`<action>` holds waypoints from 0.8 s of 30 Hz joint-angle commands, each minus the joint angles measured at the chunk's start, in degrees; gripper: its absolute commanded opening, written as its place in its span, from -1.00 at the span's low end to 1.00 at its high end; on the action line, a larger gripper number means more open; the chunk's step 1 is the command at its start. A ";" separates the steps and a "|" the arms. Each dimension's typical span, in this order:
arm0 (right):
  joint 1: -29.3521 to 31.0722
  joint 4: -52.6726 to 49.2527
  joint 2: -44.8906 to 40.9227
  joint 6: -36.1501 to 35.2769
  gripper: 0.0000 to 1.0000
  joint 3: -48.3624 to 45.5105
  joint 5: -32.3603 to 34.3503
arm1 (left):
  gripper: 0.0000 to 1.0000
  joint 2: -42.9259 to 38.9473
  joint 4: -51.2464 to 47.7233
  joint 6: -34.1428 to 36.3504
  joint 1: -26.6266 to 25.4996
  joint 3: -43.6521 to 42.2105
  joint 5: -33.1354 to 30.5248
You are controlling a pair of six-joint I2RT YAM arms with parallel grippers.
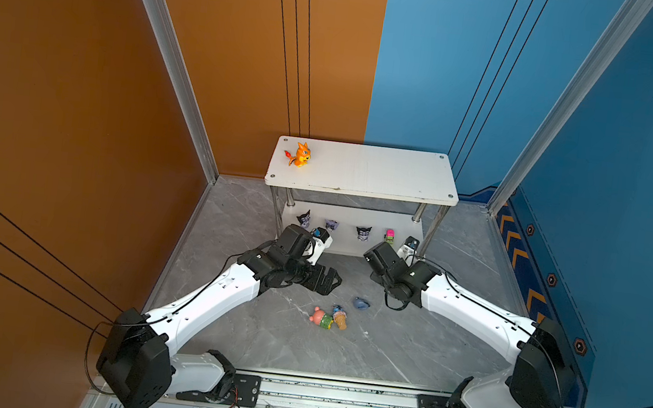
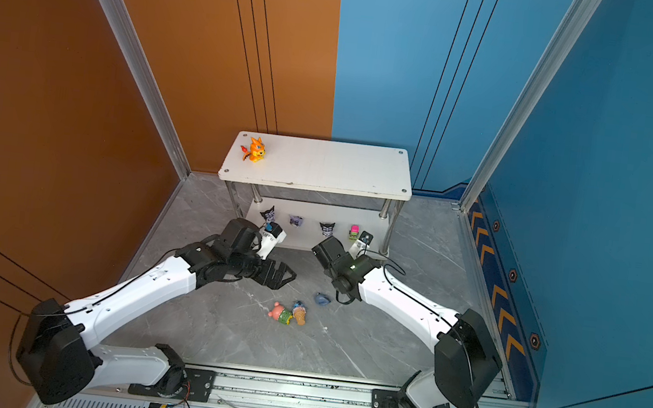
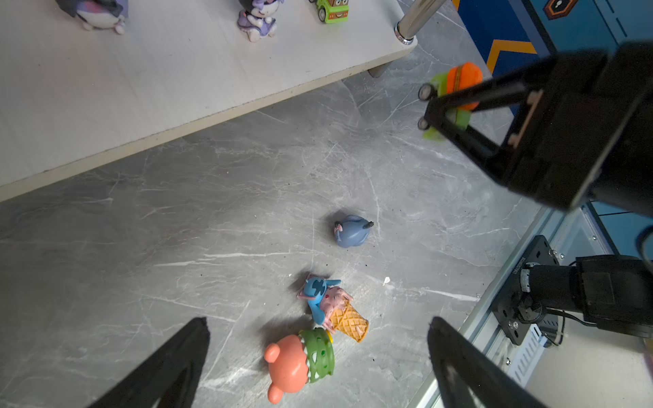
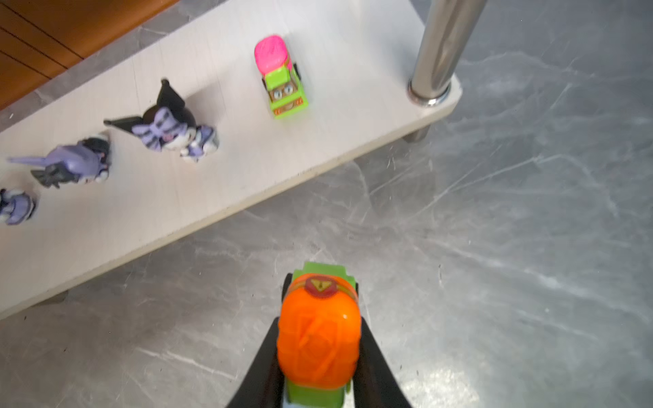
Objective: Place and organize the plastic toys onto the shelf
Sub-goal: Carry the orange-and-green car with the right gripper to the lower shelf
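**Shelf** [image 1: 370,172]: two-tier rack with white rectangular boards and chrome tube legs, standing at the far side of the grey marbled table [image 1: 258,344].

**Upper board:** orange plastic dragon [image 1: 300,154], upright near the left end. It shows in both top views and in neither wrist view.

**Lower board:** three black-and-purple imp figurines [image 4: 166,123] in a row. Next comes the pink-roofed blocky car [image 4: 281,77] with a green body, near the front chrome leg [image 4: 438,53].

**In transit:** orange-roofed blocky car [image 4: 318,339] with a green body.
- The right claw [image 4: 318,319] is clenched on its flanks, just in front of the lower board's edge.
- Its wheels clear the table.
- Both top views hide it under the arm. The wrist views alone show the grasp.

**Loose on the table, well before the shelf:**
- grey-blue donkey figurine [image 3: 351,231];
- blue creature on an ice-cream cone [image 3: 335,307], lying down and touching or nearly touching the next;
- pink bear with a green band [image 3: 293,367].

The right wrist view shows none of these three.

**Left claw** [image 3: 314,323]: released, jaws wide, empty, hovering above the loose group.

**Step in hand (judged):** shelving the orange car. Five of nine toys are shelved.

**Next move (judged):** carry the car over the board's edge and set it between the pink car and the chrome leg. It should touch neither before the claw lets go.
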 commanded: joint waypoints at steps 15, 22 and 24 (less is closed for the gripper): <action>-12.61 0.48 14.60 -14.29 -0.47 15.08 0.07 | 0.96 0.31 -0.01 0.31 1.27 -0.35 1.73; -14.65 1.22 17.24 -15.40 -0.47 16.27 -1.70 | 0.96 1.04 0.42 0.22 1.79 -0.11 2.36; -14.85 1.48 18.08 -15.68 -0.47 16.65 -1.88 | 0.96 1.28 0.54 0.11 2.02 -0.06 2.58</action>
